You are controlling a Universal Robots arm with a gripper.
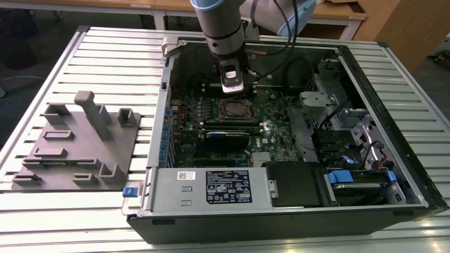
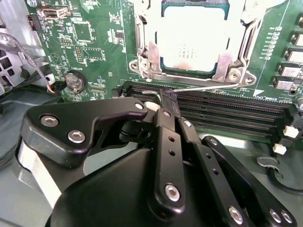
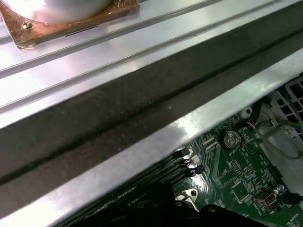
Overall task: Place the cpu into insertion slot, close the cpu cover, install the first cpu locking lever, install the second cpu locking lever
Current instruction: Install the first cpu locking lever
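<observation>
The arm comes down from the far side of the exterior view into an open computer case (image 1: 281, 224) that lies on a slatted metal table (image 1: 113, 58). Its gripper (image 1: 233, 81) hangs over the green motherboard (image 1: 211, 113), just beyond the insertion slot (image 1: 221, 109) as that view shows it.

In the second wrist view the cpu (image 2: 191, 35) sits flat in the slot, its dull silver top facing up. The cpu cover (image 2: 189, 74) lies down over it, its silvery frame running round the chip's edges.

1 thin wire lever (image 2: 208, 86) runs along the near edge of the cover, between the cover and the long black memory slots (image 2: 227, 111). The gripper (image 2: 168, 98) has its 2 black fingers (image 2: 165, 123) pressed together, and their joined tip touches the end of this lever. Whether the wire is pinched between them or only pushed by them cannot be told.

A round coin battery (image 2: 75, 81) sits on the board to the side of the fingers, well apart from the slot.

The first wrist view looks across the table slats and the case's edge to a corner of the motherboard (image 3: 236, 184).

On the table at the exterior view's left, apart from the case, stands a grey moulded tray (image 1: 77, 153) with upright posts.
</observation>
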